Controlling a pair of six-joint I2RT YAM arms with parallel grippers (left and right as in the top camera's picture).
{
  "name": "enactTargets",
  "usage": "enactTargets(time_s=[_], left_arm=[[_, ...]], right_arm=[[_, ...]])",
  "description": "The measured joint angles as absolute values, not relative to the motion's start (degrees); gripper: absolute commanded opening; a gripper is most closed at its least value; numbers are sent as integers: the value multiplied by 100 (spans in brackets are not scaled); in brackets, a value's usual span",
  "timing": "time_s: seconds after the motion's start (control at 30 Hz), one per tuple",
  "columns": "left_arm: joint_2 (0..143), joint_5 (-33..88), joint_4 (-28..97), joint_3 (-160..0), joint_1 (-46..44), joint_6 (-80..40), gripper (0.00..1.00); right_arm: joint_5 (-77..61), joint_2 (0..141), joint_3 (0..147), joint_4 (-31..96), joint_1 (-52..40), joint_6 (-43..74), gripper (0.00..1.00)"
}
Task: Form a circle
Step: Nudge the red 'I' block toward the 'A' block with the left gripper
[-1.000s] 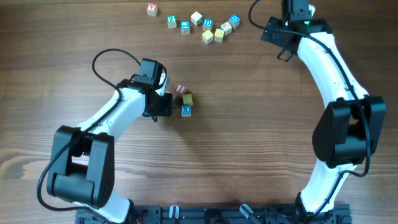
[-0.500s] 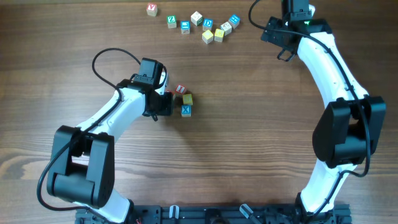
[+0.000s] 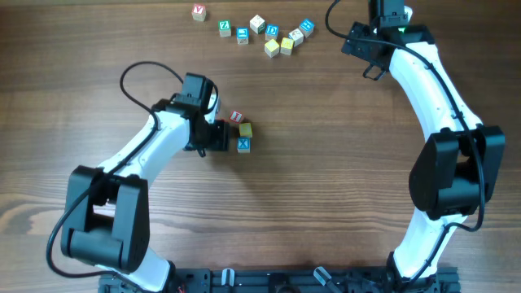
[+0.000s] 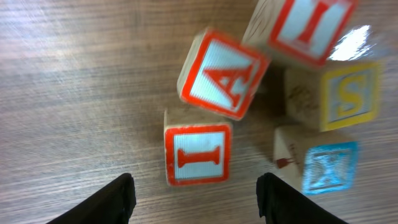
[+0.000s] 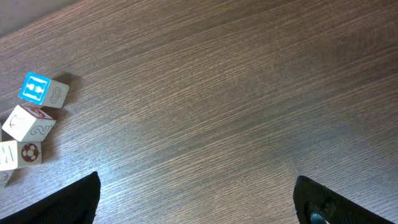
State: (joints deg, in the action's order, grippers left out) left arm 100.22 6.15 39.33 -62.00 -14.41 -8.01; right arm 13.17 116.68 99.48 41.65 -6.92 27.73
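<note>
The circle is a small cluster of several wooden letter cubes (image 3: pixel 240 130) at mid-table. In the left wrist view it shows a red "I" cube (image 4: pixel 198 154), a tilted red "A" cube (image 4: pixel 224 74), another red-lettered cube (image 4: pixel 305 28), a yellow "S" cube (image 4: pixel 336 93) and a blue "X" cube (image 4: pixel 323 167). My left gripper (image 4: pixel 196 205) is open just short of the "I" cube, with only bare wood between its fingers (image 4: pixel 118 196). My right gripper (image 5: pixel 199 199) hangs wide open over bare table at the far right.
Several loose letter cubes (image 3: pixel 260 32) lie along the far edge. Three of them show at the left of the right wrist view, among them a blue-faced one (image 5: pixel 37 88). The left arm's black cable (image 3: pixel 142 77) loops above its forearm.
The left gripper's jaws have spread apart and the left wrist has shifted slightly. The cubes and the right arm have stayed where they were.
</note>
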Motion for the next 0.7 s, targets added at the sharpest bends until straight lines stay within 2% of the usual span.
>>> enactTargets(time_s=[0.37, 0.7], left_arm=[[9539, 613, 4338, -6860, -1441, -913, 59], [9686, 613, 3889, -6119, -1441, -932, 54]], right_arm=[[1317, 11668, 9948, 4165, -692, 2770, 100], [1317, 11668, 9948, 4167, -692, 2773, 100]])
